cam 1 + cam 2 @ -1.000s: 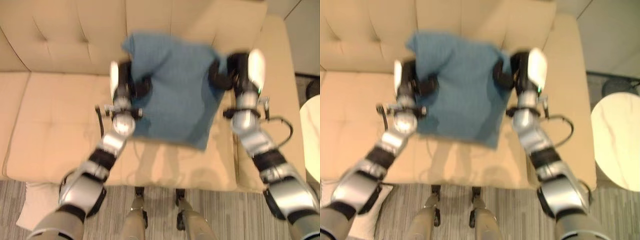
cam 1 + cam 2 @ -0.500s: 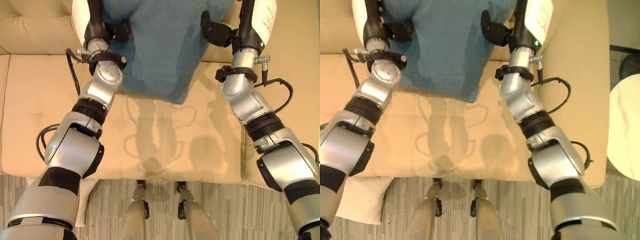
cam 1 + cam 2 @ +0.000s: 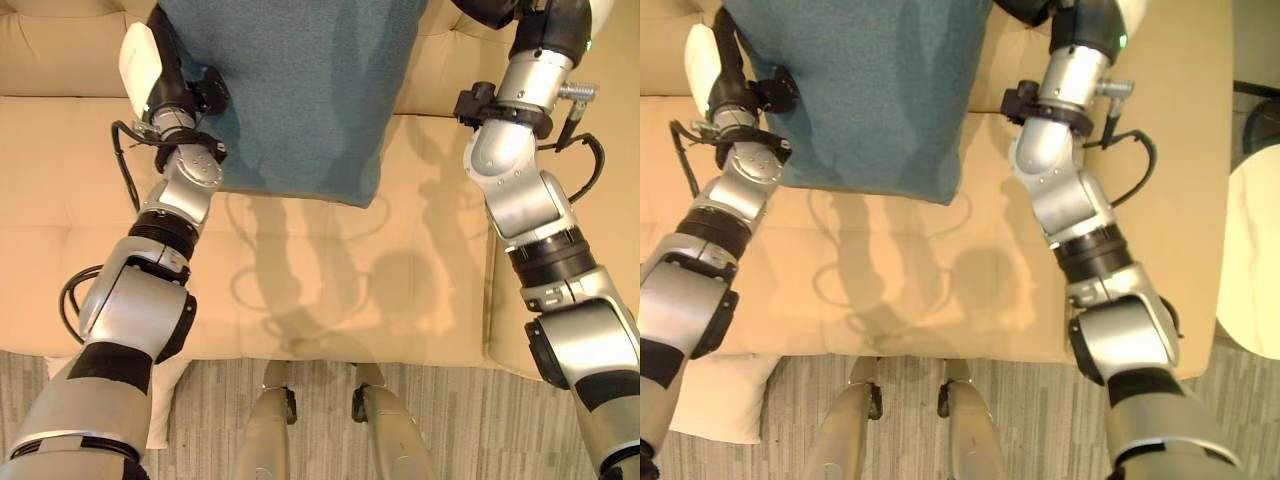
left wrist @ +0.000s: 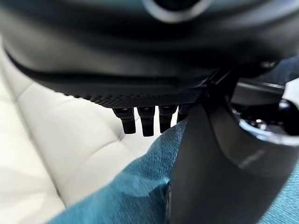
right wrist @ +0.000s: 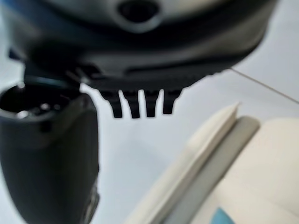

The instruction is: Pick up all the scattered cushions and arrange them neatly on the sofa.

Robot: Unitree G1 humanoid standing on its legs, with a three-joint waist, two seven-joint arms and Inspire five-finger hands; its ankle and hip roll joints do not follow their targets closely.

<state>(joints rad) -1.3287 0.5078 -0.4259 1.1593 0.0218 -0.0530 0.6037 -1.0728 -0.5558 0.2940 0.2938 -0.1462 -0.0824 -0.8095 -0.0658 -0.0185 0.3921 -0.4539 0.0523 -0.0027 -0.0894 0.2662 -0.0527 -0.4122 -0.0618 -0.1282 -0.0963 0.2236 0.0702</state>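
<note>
Since a moment ago we raised the blue cushion (image 3: 290, 90) toward the sofa (image 3: 420, 280) backrest, left hand (image 3: 190, 95) open at its edge, right hand's (image 3: 490, 8) grip unreadable.

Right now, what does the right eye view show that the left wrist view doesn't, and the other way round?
The right eye view alone shows the white cushion on the floor by the sofa's front edge, the round table at the right, and the right hand. The left wrist view alone shows the left hand from close up, with its thumb against the cloth. Both show the blue cushion and the beige sofa.
</note>
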